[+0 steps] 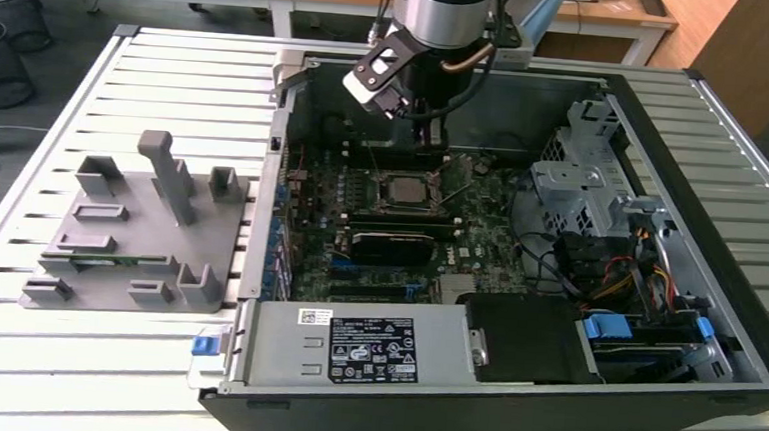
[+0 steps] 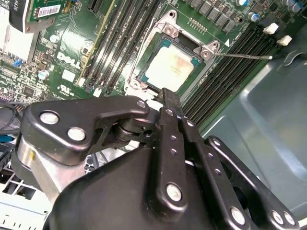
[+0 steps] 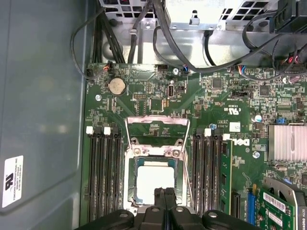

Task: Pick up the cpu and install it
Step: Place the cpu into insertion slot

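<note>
You see the cpu (image 2: 170,67) lying flat inside the socket (image 2: 144,79), its silver top up and level, with the dark frame of the socket around all four edges. In the first wrist view the cpu (image 3: 154,176) shows the same way, and the socket's metal load plate (image 3: 156,128) stands swung open just beyond it, not covering the chip.

Your tool (image 2: 170,98) hangs just above the socket's near edge with its two fingers pressed together and nothing pinched between them. The tool (image 3: 164,192) is apart from the cpu, its tips over the socket rim rather than the chip's middle. In the exterior view the tool (image 1: 427,138) points down into the open computer case (image 1: 700,295), just behind the socket (image 1: 401,189).

Black memory slots (image 3: 103,167) run along both sides of the socket on the green motherboard (image 3: 225,96). Well apart from the socket, outside the case on the exterior view's left, a grey plastic fixture (image 1: 143,231) sits on the slatted tabletop (image 1: 166,72).
</note>
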Action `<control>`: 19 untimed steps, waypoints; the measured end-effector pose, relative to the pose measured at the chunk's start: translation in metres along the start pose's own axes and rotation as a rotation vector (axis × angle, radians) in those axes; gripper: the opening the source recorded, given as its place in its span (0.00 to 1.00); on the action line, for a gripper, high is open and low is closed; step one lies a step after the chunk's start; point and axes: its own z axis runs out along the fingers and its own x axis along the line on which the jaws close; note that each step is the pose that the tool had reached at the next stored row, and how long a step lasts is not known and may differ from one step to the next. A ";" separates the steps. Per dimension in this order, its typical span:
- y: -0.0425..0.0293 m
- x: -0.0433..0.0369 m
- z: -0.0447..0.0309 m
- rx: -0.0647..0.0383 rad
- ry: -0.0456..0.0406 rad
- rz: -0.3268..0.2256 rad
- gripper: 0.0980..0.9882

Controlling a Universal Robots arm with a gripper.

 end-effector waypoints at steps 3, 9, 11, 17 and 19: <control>0.0006 0.0000 0.0000 0.000 0.0000 0.000 0.01; 0.0024 0.0000 0.0001 0.000 0.0000 0.000 0.01; 0.0029 0.0000 0.0001 0.000 0.0000 0.000 0.01; 0.0046 -0.0001 0.0002 0.000 0.0000 0.000 0.01; 0.0052 -0.0001 0.0002 0.000 0.0000 0.000 0.01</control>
